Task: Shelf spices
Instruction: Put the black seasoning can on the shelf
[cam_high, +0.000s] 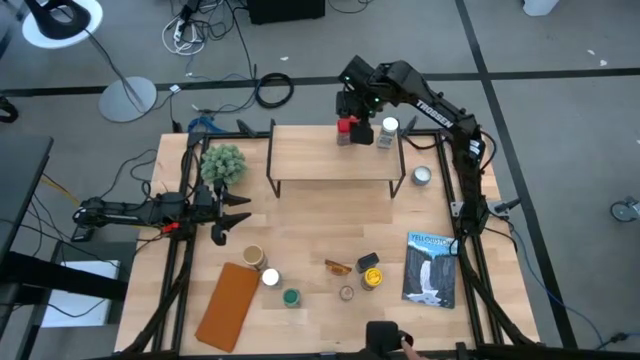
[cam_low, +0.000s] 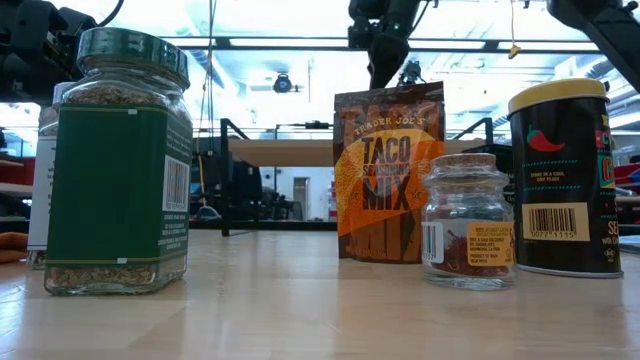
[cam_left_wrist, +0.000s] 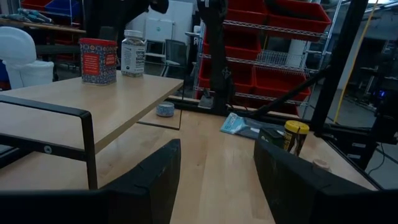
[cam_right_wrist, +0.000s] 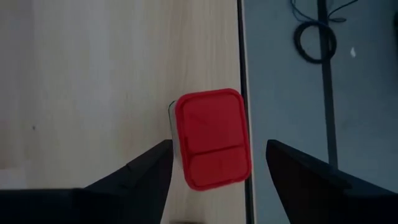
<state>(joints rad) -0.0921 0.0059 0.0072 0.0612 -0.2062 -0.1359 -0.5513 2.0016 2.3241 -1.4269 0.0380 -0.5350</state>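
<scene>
The shelf (cam_high: 335, 160) stands at the table's far middle. On its far edge stand a red tin (cam_high: 347, 131) and a white-lidded jar (cam_high: 389, 129). My right gripper (cam_right_wrist: 219, 148) is open above the red tin (cam_right_wrist: 213, 138), with one finger on either side of it and apart from it. My left gripper (cam_high: 236, 214) is open and empty at the table's left, near a green plant. Several spices stand near the front edge: a green-lidded jar (cam_low: 120, 160), an amber packet (cam_low: 388, 170), a small jar (cam_low: 467, 220) and a yellow-lidded tin (cam_low: 560, 180).
A green plant (cam_high: 223, 163) stands by the shelf's left end. A shallow silver tin (cam_high: 421, 176) lies right of the shelf. A blue-and-white flat packet (cam_high: 432, 268) lies at the right, and a brown flat board (cam_high: 228, 305) at the near left.
</scene>
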